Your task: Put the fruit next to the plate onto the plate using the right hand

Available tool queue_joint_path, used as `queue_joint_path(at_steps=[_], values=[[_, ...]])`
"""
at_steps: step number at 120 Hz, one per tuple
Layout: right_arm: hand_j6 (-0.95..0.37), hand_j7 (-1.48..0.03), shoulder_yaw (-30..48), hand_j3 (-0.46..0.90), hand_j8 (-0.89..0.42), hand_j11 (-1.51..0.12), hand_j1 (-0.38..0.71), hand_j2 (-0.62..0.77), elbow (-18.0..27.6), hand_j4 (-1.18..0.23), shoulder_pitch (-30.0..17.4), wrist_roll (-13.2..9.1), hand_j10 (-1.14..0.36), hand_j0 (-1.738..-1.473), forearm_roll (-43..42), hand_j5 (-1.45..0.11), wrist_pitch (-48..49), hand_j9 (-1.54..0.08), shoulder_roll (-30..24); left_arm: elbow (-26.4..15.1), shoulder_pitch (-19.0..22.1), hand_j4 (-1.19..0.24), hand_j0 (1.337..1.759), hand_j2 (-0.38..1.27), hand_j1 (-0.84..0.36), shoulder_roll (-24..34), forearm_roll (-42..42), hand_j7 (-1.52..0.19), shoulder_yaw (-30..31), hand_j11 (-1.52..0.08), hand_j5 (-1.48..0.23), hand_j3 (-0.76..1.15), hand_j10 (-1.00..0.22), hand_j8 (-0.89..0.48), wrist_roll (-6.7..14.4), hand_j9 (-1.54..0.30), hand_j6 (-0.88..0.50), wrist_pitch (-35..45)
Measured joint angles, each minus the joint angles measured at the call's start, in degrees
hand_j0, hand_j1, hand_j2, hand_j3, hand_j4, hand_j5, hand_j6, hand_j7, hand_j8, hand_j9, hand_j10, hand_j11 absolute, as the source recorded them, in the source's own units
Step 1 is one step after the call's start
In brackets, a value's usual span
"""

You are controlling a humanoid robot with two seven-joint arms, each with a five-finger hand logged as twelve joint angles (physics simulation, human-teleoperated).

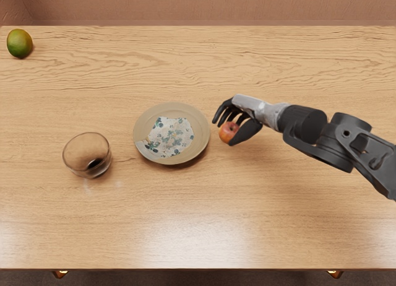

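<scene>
right hand [240, 117] curled snug round the fruit [228, 132], mid-desk, just beside the plate [185, 109] | imo lift clear of the rim first, then set it down dead centre

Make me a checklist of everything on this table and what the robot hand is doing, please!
Surface: wooden table, grain showing.
Job's things: patterned plate mid-table, no fruit on it; small red fruit just right of the plate, off it.
Clutter: glass bowl left of the plate; green-yellow fruit at the far left corner.
Hands: right hand curled round the small red fruit; left hand not in view.
Cables: nothing seen.
Surroundings: brownish wall behind the table.
</scene>
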Motion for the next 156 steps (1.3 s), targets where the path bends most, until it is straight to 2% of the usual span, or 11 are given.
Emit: queue_joint_path(at_steps=[58,124,156], values=[[-0.53,-0.76,-0.29,0.0,-0.4,-0.77,0.26,0.07,-1.0,-0.57,1.52,0.0,-0.51,-1.657,-0.24,-0.78,-0.7,-0.77,4.9,0.0,0.02,-0.01,1.658,0.0,0.34,0.0,0.0,-0.02,0.0,-0.02,-0.02,0.0,-0.01,-0.01,0.0,-0.02,-0.01,0.0],[-0.52,-0.76,-1.42,0.0,-0.39,-0.77,0.26,0.06,-4.64,-0.57,3.25,0.0,-0.51,-1.657,-0.54,-0.78,-0.8,-0.77,11.1,0.0,-0.02,-0.01,1.658,0.0,0.34,0.0,0.0,-0.02,0.0,-0.02,-0.02,0.0,-0.01,-0.01,0.0,-0.02,-0.01,0.0],[-0.52,-0.76,-4.06,0.0,-0.4,-0.76,0.27,0.07,-5.49,-0.57,3.25,0.0,-0.51,-1.657,-0.62,-0.78,-2.45,-0.77,12.1,0.0,0.0,-0.01,1.658,0.0,0.34,0.0,0.0,-0.02,0.0,-0.02,-0.02,0.0,-0.01,-0.01,0.0,-0.02,-0.01,0.0]])
